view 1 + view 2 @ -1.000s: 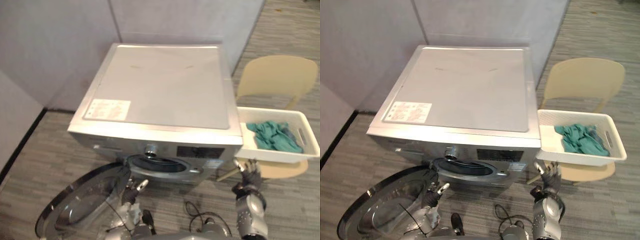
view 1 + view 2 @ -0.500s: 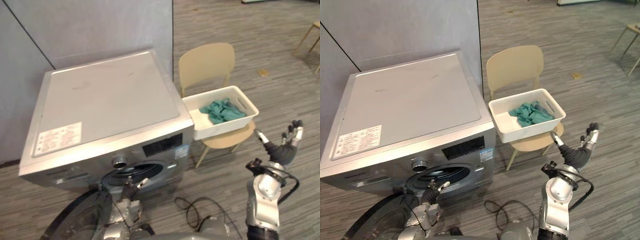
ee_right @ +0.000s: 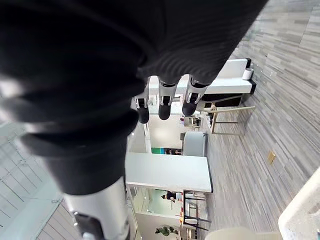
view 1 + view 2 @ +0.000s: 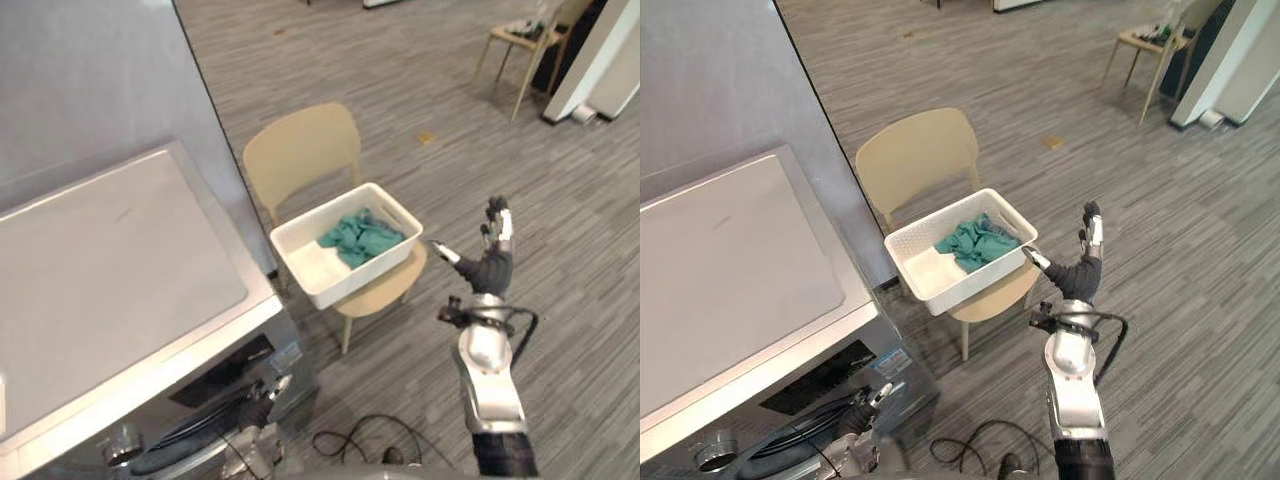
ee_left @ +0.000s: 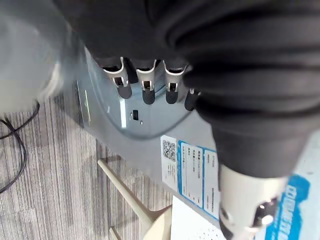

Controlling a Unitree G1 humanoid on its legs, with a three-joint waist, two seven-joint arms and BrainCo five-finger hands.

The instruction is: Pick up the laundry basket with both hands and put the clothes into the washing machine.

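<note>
Left eye view looks down on the white laundry basket (image 4: 352, 283), which sits on the seat of a beige chair (image 4: 298, 152) just to the right of the washing machine (image 4: 110, 265). The basket's long axis runs from the end beside the machine out to the right and a little away from the robot, roughly along the chair's backrest behind it. The teal clothes (image 4: 362, 238) lie bunched in the half farther from the machine, and the white floor of the near half is bare. The right hand (image 4: 489, 268) is raised over the wood-look floor (image 4: 580, 200) to the right of the basket, near its outer end but not touching it. Its fingers (image 4: 497, 215) stand straight up and slightly spread, the thumb stretches toward the basket, and the palm holds nothing. Low down in front of the washing machine's front panel is the left hand (image 5: 172, 85); in the left wrist view its fingers (image 5: 145, 90) hang side by side, loosely straight and empty, well apart from the basket.
</note>
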